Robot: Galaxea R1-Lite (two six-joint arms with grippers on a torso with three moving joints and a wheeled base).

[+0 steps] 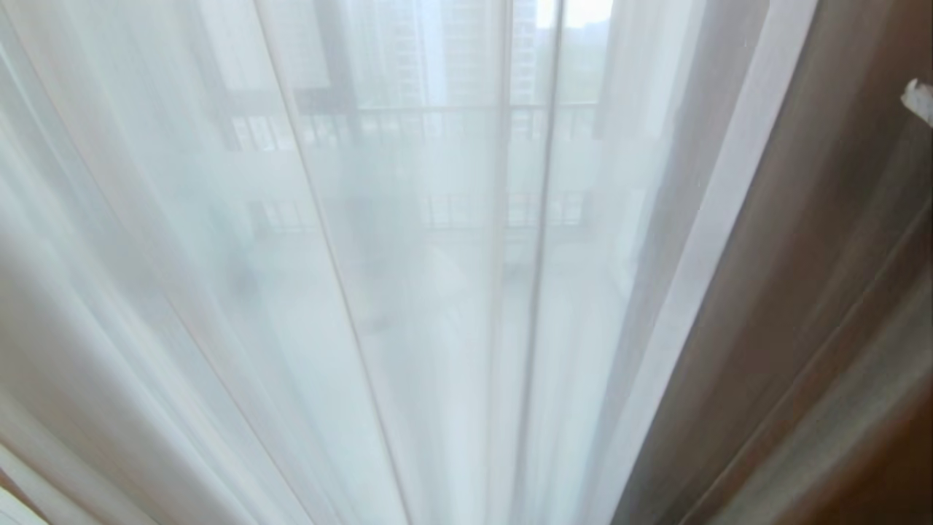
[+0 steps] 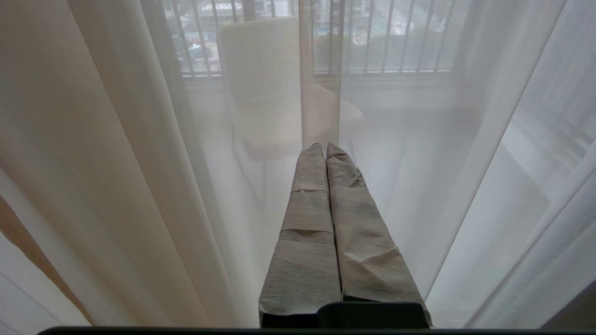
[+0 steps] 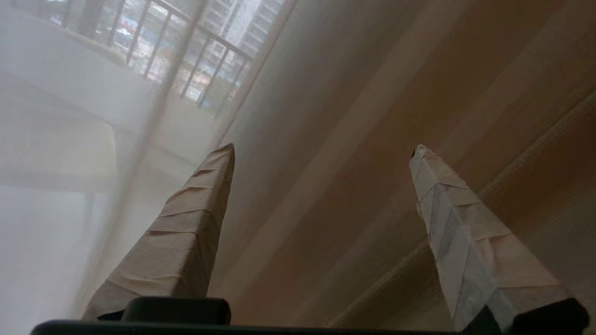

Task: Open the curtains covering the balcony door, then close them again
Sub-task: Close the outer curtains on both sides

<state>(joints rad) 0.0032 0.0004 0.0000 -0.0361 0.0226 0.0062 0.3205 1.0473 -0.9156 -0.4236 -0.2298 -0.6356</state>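
The right end effector [image 3: 321, 151] stands wide open and grips nothing, probably spread to take a fold. The opaque curtain [image 3: 419, 93] hangs just ahead of its fingertips, the sheer [image 3: 70, 139] off to one side. The left end effector [image 2: 324, 148] is parked, closed and empty, facing the sheer.

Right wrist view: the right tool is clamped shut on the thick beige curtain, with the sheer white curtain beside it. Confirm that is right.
Not right. In the right wrist view the right tool stands open, its two wrapped fingers wide apart with nothing between them. The thick beige curtain hangs ahead of it, ungripped. The rest holds: the sheer white curtain hangs beside it.
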